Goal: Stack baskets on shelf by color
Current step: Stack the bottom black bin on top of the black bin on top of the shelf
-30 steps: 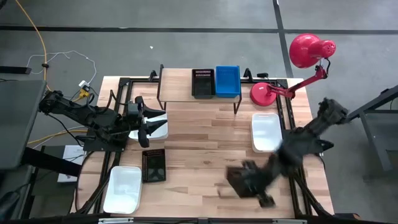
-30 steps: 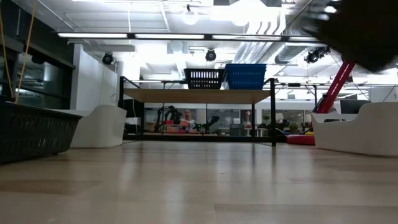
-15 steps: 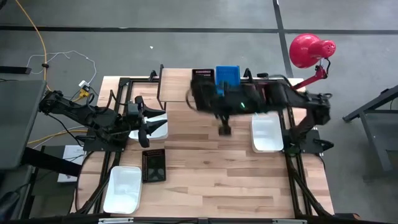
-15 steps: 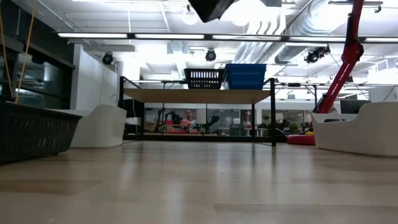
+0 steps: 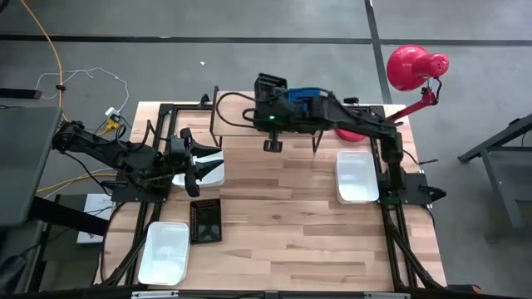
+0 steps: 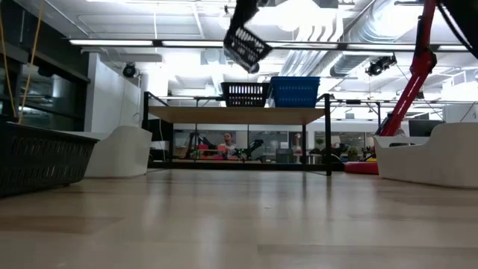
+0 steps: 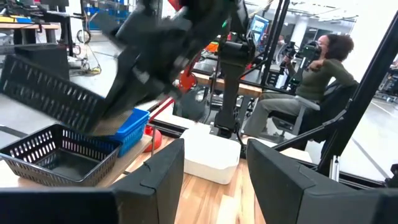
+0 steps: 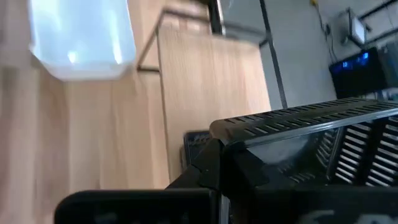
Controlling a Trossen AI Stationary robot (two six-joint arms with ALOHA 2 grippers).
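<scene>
My right gripper (image 5: 268, 90) hovers high over the shelf (image 5: 237, 120), shut on a black slotted basket (image 6: 247, 46). That basket is tilted above a second black basket (image 6: 245, 93), which rests on the shelf top beside the blue basket (image 6: 295, 91). In the high view the right arm hides the shelf's black basket and leaves only part of the blue basket (image 5: 303, 93) showing. My left gripper (image 5: 193, 166) waits open over a white basket (image 5: 214, 171) at the table's left. My right gripper holds the black basket by one end (image 7: 115, 118), coming from above; the fingers themselves are closed on the basket's rim. The basket is lifted clear and tilted, its free end (image 7: 25, 81) the higher one, over the shelf's black basket (image 7: 56, 155).
A white basket (image 5: 356, 177) sits at the table's right, another white basket (image 5: 165, 251) at the near left, and a black basket (image 5: 205, 220) beside it. A red lamp (image 5: 416, 66) stands at the far right corner. A person (image 7: 317, 68) sits beyond the table.
My right arm has swung from low over the table's near right part, up and toward the far edge. It has carried the black basket to a spot above the shelf's black basket. The basket has stayed in its hold and now hangs tilted.
</scene>
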